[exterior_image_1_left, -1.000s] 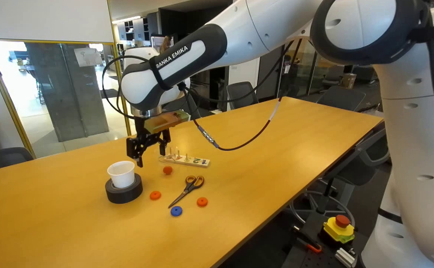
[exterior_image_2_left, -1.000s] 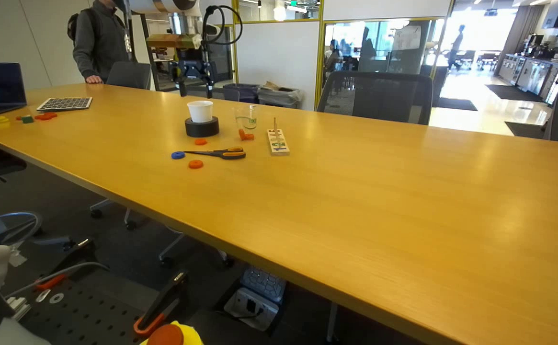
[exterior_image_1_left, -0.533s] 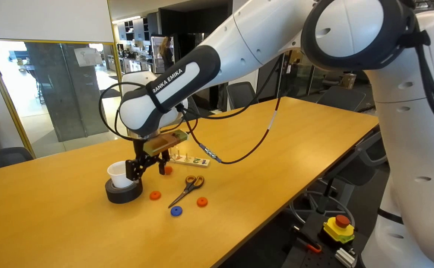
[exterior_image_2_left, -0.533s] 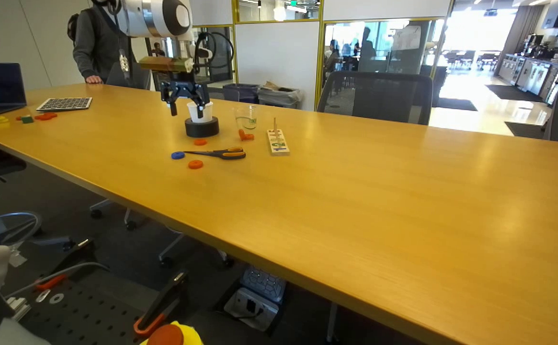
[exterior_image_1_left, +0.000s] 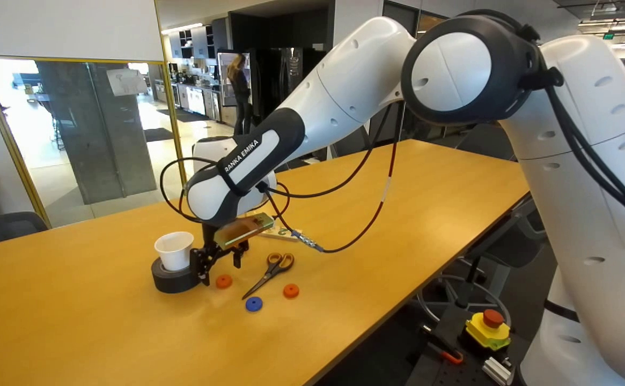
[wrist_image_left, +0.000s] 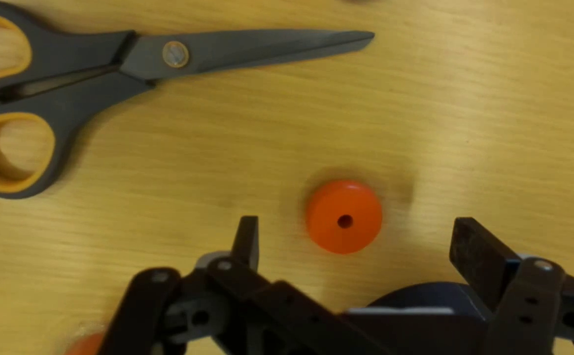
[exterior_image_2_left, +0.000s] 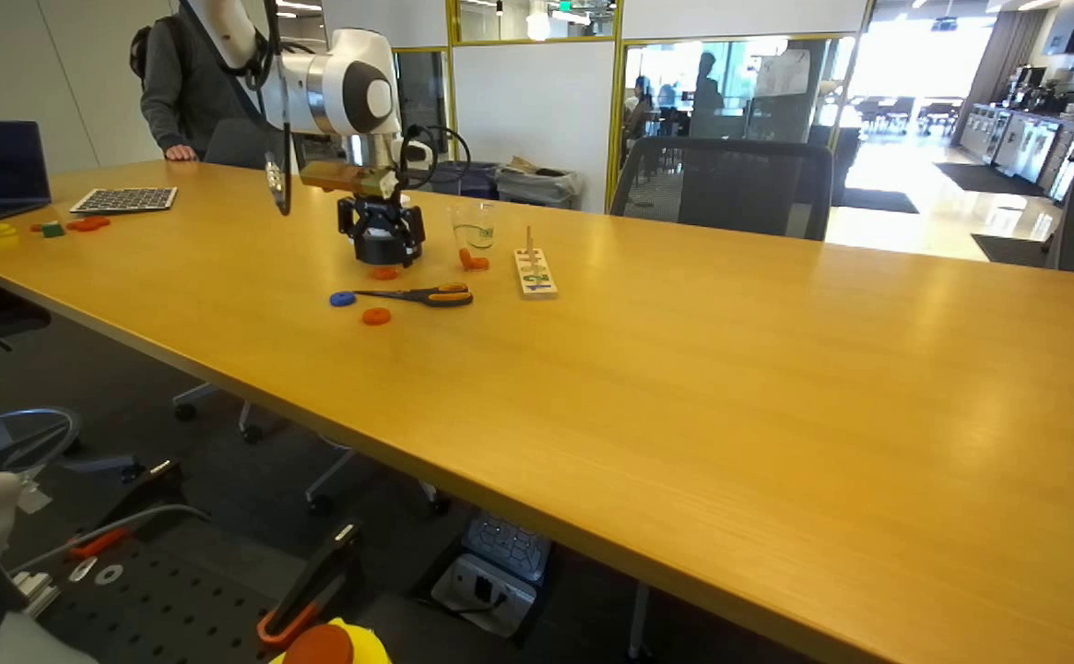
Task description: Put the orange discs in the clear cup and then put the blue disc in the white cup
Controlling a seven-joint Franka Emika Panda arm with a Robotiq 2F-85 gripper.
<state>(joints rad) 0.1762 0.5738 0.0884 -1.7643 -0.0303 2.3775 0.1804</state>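
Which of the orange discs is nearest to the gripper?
The orange disc beside the black tape roll: in the wrist view, only this one shows within the gap of the open gripper.

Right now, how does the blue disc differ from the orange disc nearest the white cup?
The blue disc lies near the tip of the scissors; the orange disc beside the black roll under the white cup. In the wrist view, the open gripper straddles the orange disc, not the blue disc. Both are small, round and ungripped.
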